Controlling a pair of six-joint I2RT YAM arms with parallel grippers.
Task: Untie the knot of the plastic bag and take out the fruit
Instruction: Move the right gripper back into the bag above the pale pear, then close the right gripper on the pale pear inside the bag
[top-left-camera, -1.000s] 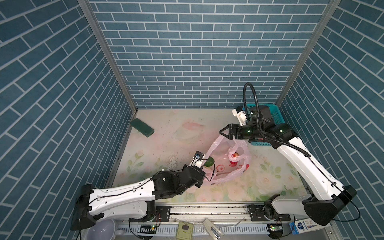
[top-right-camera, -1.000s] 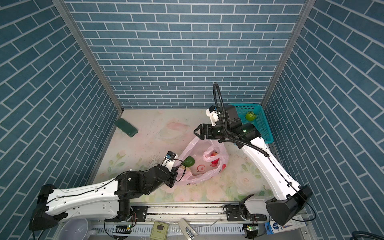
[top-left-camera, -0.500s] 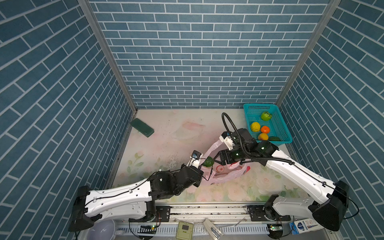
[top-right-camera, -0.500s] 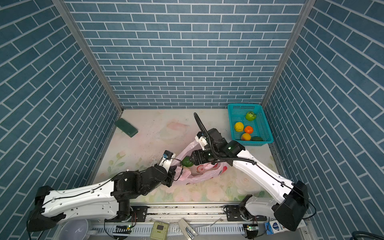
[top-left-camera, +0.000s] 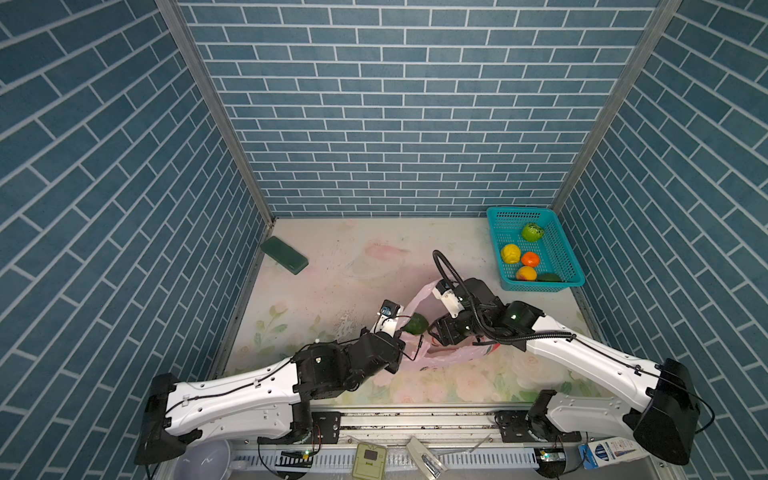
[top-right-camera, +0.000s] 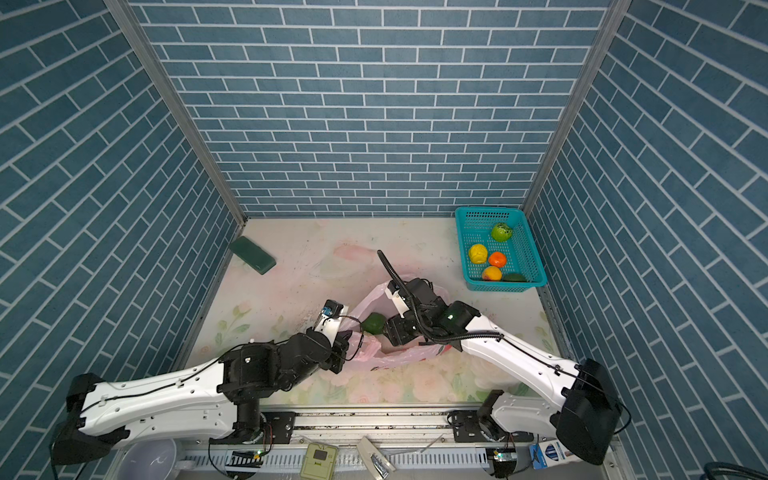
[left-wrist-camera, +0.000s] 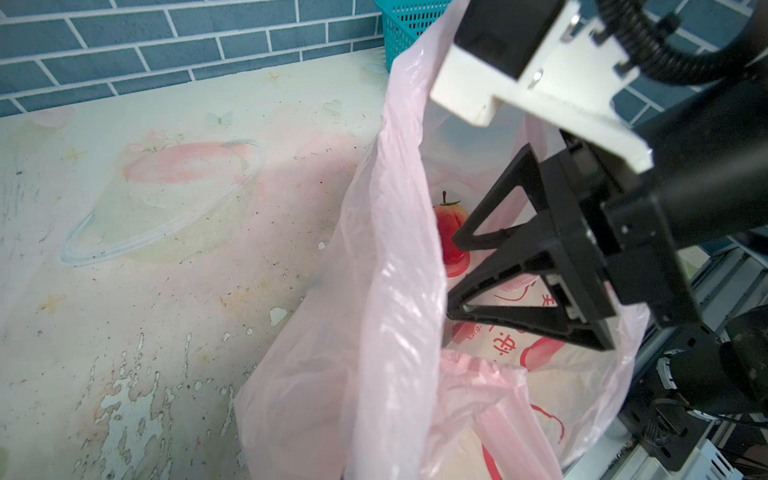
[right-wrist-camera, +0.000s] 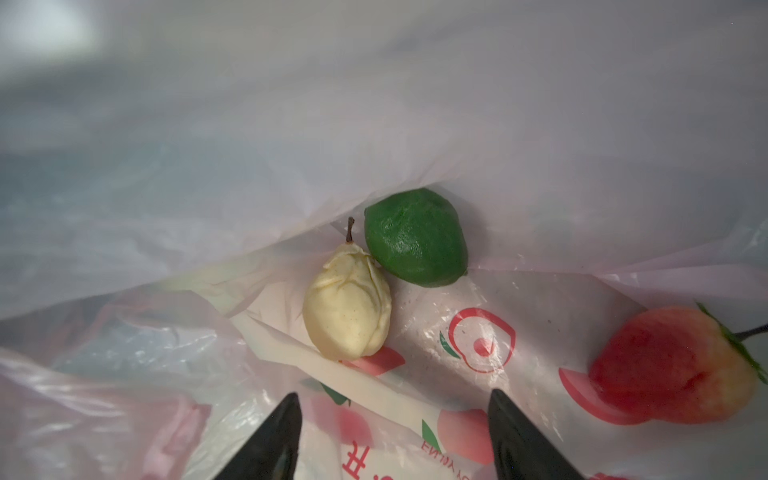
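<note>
Right jaws: my right gripper (right-wrist-camera: 392, 399) is inside the open mouth of the plastic bag (left-wrist-camera: 386, 291), jaws well apart, nothing between them and clamped on nothing.
Right fingertips (right-wrist-camera: 282, 436): both hang over the bag's printed floor.
Ahead of me: the cream pear (right-wrist-camera: 347, 307) and the dark green fruit (right-wrist-camera: 415, 237) lie touching each other just past my tips, clear of both.
Off to one side: the red fruit (right-wrist-camera: 673, 365) lies outside my jaw line. In the left wrist view one tip sits just beside it (left-wrist-camera: 451, 232), and I cannot tell if they touch.
Left jaws: my left gripper (top-left-camera: 405, 351) is closed tight on the bag's rim at the near left of the mouth. Its tips are hidden under my wrist and the film.
Edges: a pink film wall hangs close over my right fingers and folds down onto the dark green fruit.
Room: bare printed film lies between my right tips and the pear.
Basket: the teal basket (top-left-camera: 505, 216) stands in the far right corner, well apart from the bag, with five fruits (top-left-camera: 510, 253) in it.
Table: the floral table (top-left-camera: 332, 257) lies open beyond the bag, and the dark green block (top-left-camera: 284, 254) is by the left wall.
</note>
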